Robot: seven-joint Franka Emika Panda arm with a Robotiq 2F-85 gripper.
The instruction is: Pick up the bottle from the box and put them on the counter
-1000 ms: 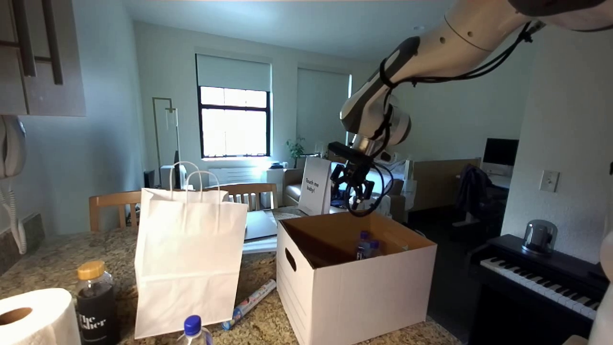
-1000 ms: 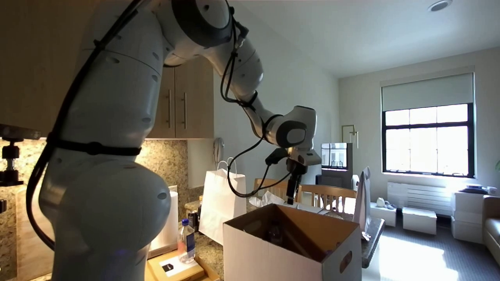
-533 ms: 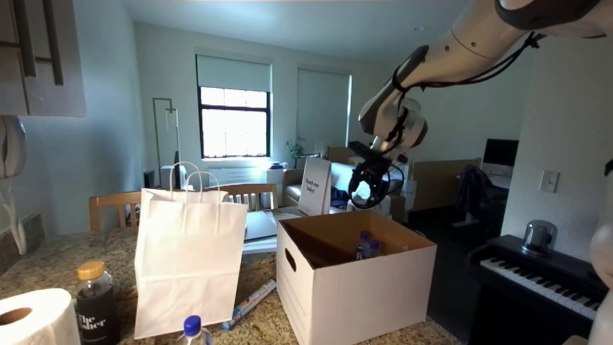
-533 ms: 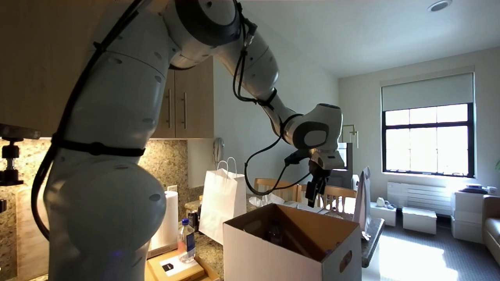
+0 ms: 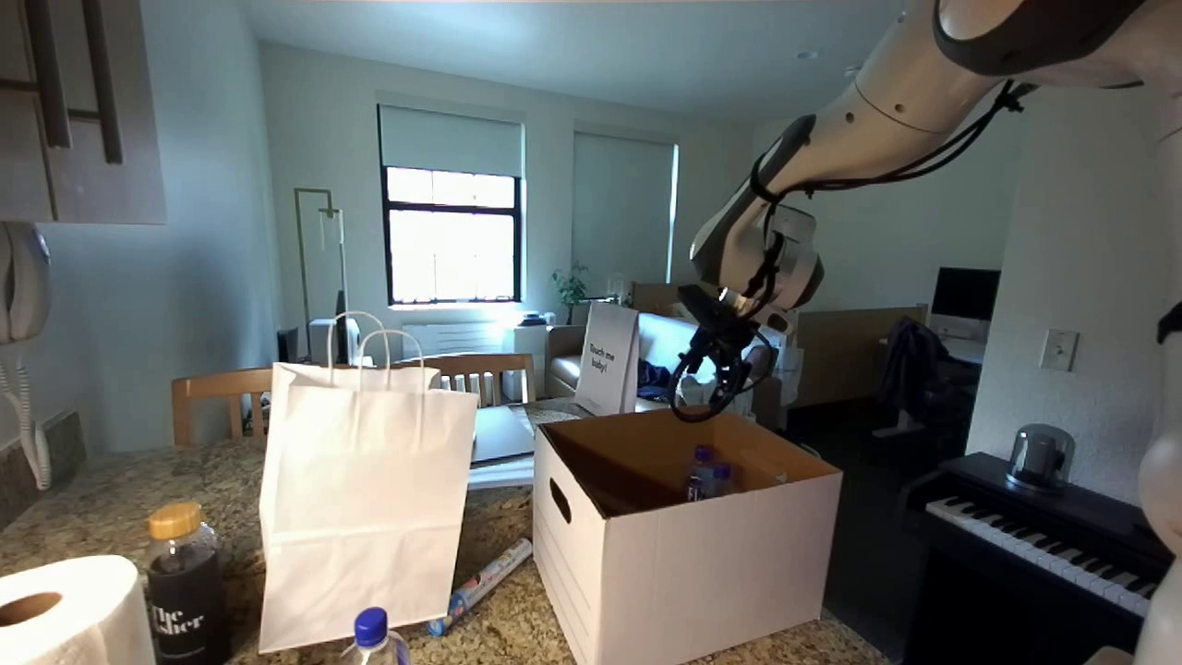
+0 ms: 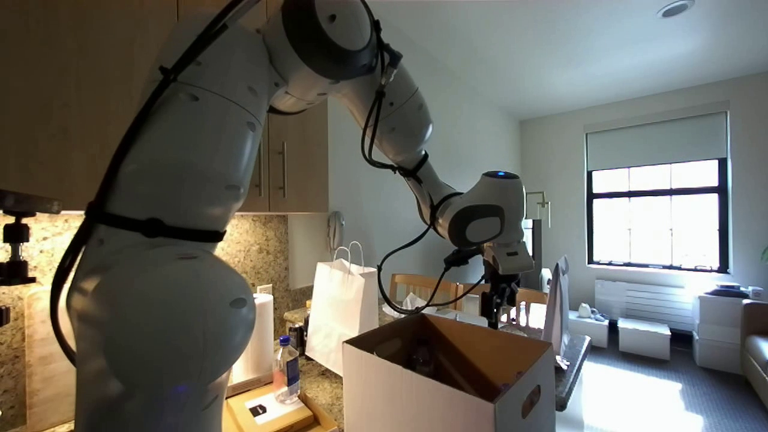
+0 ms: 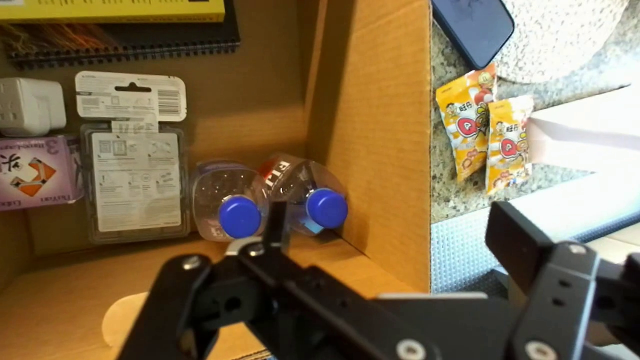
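Two clear bottles with blue caps stand close together in a corner of the white box (image 5: 720, 573); in the wrist view they are a left bottle (image 7: 240, 216) and a right bottle (image 7: 327, 208). Their caps also show in an exterior view (image 5: 702, 457). My gripper (image 7: 392, 220) is open and empty above the box's edge. One finger overlaps the view between the two caps, the other lies outside the box wall. In both exterior views the gripper (image 5: 716, 369) (image 6: 497, 306) hangs over the far rim. Another blue-capped bottle (image 6: 287, 372) stands upright outside the box, near the counter (image 5: 499, 637).
The box also holds a blister pack (image 7: 137, 175), a purple carton (image 7: 37, 172) and a white plug (image 7: 30, 105). A white paper bag (image 5: 369, 499) stands beside the box. Snack packets (image 7: 507, 145) and a phone (image 7: 475, 30) lie outside its wall. A sign (image 5: 608, 360) stands behind.
The arm has swung to the right in both exterior views, and the gripper has then turned and lowered slightly over the box's far rim. The bottles and box have not moved.
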